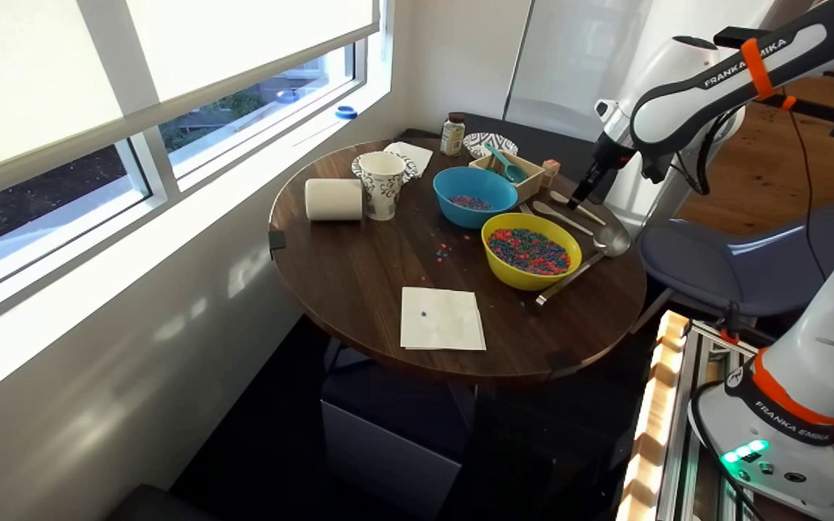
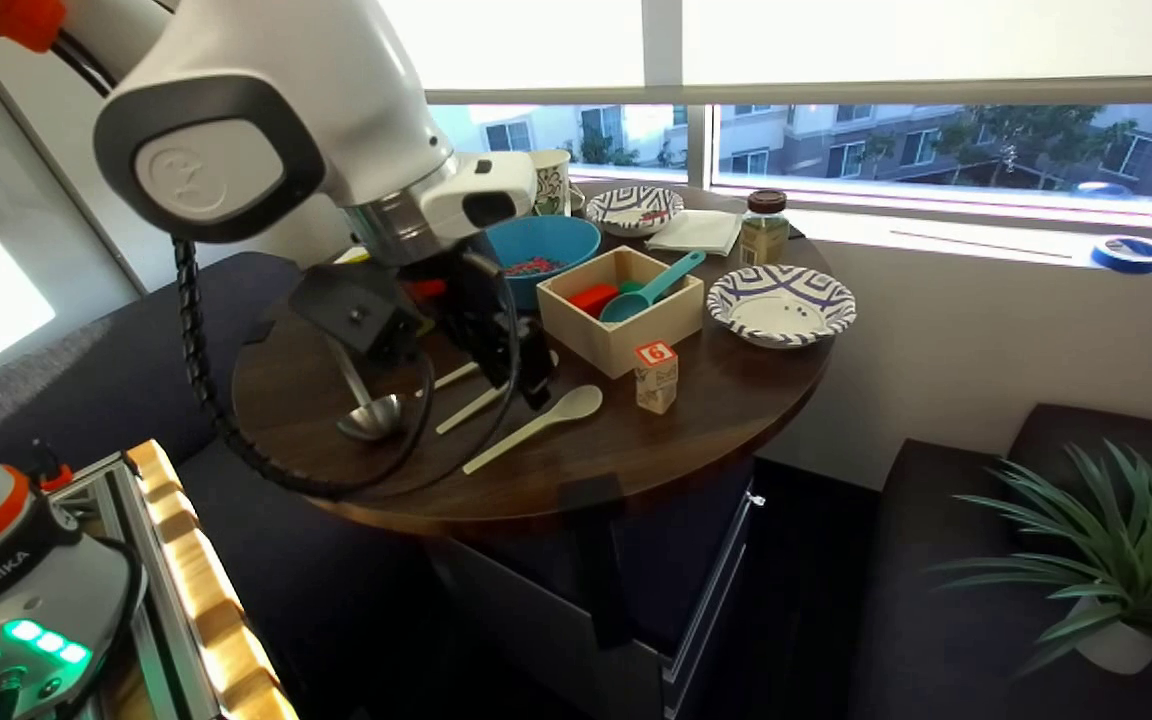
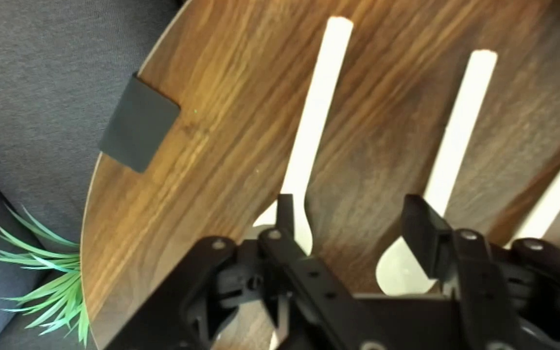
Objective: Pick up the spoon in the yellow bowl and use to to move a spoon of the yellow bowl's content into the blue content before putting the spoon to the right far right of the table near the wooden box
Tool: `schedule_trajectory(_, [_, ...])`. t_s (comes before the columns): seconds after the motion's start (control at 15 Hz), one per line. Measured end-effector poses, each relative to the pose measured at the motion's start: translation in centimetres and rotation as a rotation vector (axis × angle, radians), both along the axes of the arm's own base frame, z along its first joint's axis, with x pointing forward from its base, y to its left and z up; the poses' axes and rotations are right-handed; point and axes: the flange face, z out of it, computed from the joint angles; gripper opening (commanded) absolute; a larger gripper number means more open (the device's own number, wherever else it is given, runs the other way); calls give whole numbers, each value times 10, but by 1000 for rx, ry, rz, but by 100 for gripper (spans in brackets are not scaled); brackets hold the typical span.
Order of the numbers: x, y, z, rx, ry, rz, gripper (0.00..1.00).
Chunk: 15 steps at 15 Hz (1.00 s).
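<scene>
The yellow bowl (image 1: 520,278), full of coloured bits, stands on the round table; no spoon shows in it. The blue bowl (image 1: 471,214) beside it holds fewer bits and also shows in an exterior view (image 2: 561,240). A teal scoop (image 2: 641,298) rests in the wooden box (image 2: 586,338). Cream spoons (image 3: 311,126) (image 3: 460,131) lie on the table. My gripper (image 3: 350,206) is open and empty above them; its fingers overlap both spoons in the wrist view, and whether they touch is unclear. In an exterior view the gripper (image 1: 580,197) is right of the blue bowl.
A metal ladle (image 1: 611,242) lies right beside the yellow bowl. Stacked letter blocks (image 2: 656,378) and a patterned paper bowl (image 2: 781,325) stand near the box. A paper cup (image 1: 382,189), a white roll (image 1: 334,200), a jar (image 1: 452,135) and napkins (image 1: 442,318) are also on the table.
</scene>
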Motion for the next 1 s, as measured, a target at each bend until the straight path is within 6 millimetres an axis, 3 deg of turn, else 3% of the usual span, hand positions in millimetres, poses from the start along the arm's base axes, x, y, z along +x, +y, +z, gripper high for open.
schedule_trajectory(0.13, [11,15,21,-12,22,58,100])
schedule_trajectory(0.33, [16,47,69,-24,45,146,100])
schedule_trajectory(0.67, [9,114,164,-100,-74,281,100])
schedule_trajectory(1.0, [-5,153,224,-233,-215,396,100])
